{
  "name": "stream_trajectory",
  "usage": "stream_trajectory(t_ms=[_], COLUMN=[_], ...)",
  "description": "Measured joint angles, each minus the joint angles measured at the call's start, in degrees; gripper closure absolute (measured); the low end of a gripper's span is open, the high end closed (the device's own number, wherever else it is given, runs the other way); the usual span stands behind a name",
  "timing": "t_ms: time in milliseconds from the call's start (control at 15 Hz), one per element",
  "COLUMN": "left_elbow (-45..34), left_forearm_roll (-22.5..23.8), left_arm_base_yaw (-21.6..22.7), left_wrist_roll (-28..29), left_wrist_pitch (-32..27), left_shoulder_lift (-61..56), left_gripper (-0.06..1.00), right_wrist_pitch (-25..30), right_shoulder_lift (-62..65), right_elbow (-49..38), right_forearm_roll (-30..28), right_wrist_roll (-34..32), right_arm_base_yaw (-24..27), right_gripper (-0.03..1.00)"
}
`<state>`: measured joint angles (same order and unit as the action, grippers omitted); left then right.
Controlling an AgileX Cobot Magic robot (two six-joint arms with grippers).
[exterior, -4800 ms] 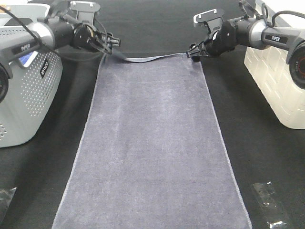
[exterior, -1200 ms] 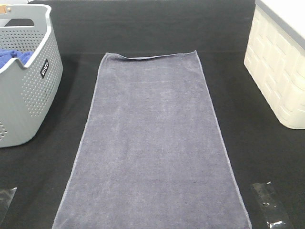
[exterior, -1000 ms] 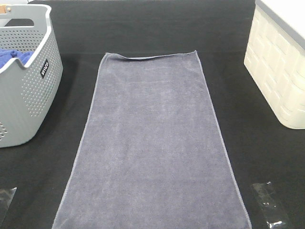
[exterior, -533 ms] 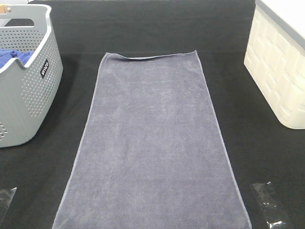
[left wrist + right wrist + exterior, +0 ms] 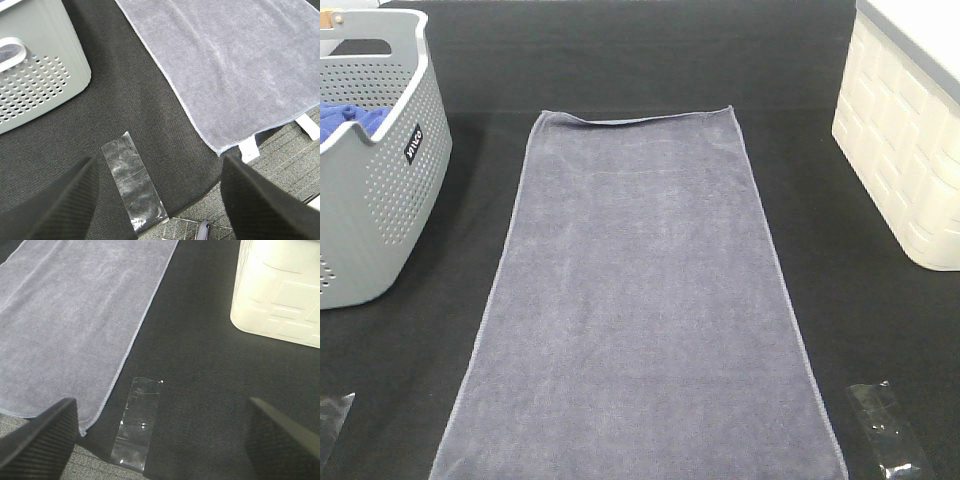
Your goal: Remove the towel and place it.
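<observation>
Across the high camera's view runs a black cloth-covered table (image 5: 620,60), and the towel (image 5: 640,300) lies flat and spread on it, long axis running from 12 o'clock to 6 o'clock, its near end passing out of view at 6. Its far hem sits straight apart from a slight fold at the far left corner. A grey perforated basket (image 5: 375,190) stands at 9 to 10 o'clock, well apart from the towel, with a bright blue cloth (image 5: 345,120) inside. A cream-white bin (image 5: 905,150) stands at 2 to 3 o'clock. Two strips of clear tape (image 5: 880,430) lie on the table at 5 and 7 o'clock. No arm shows in this view

Seen from the left wrist camera, the left gripper (image 5: 160,200) hangs above the table's near edge, its two dark fingers (image 5: 55,205) standing wide apart with nothing between them. Under it lie a tape strip (image 5: 132,182), the towel's corner (image 5: 220,147) near the table edge, and the basket's wall (image 5: 40,85)

Seen from the right wrist camera, the right gripper (image 5: 165,440) likewise hangs high with its fingers (image 5: 280,440) spread wide and empty. Below are the towel's other near corner (image 5: 87,425), a tape strip (image 5: 135,430) just beside it, and the cream bin (image 5: 280,290). Grey carpet (image 5: 60,465) shows past the table edge
</observation>
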<state>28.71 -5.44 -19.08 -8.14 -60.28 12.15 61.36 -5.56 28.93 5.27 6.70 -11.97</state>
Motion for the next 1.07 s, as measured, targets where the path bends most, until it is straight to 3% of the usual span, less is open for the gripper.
stream_trajectory(t_ms=[267, 533, 800, 1067], left_elbow=[0.00, 0.00, 0.00, 0.00], left_forearm_roll=[0.00, 0.00, 0.06, 0.17], left_arm_base_yaw=[0.11, 7.68, 17.59, 18.33], left_wrist_roll=[0.00, 0.00, 0.00, 0.00], left_wrist_pitch=[0.00, 0.00, 0.00, 0.06], left_shoulder_lift=[0.00, -0.29, -8.48, -12.38], left_gripper=[0.28, 0.28, 0.28, 0.28], right_wrist_pitch=[0.00, 0.00, 0.00, -0.06], right_shoulder_lift=[0.00, 0.00, 0.00, 2.18], right_elbow=[0.00, 0.00, 0.00, 0.00], right_forearm_roll=[0.00, 0.00, 0.23, 0.23], right_wrist_roll=[0.00, 0.00, 0.00, 0.00], right_arm_base_yaw=[0.00, 0.06, 6.93, 9.17], right_gripper=[0.14, 0.14, 0.14, 0.14])
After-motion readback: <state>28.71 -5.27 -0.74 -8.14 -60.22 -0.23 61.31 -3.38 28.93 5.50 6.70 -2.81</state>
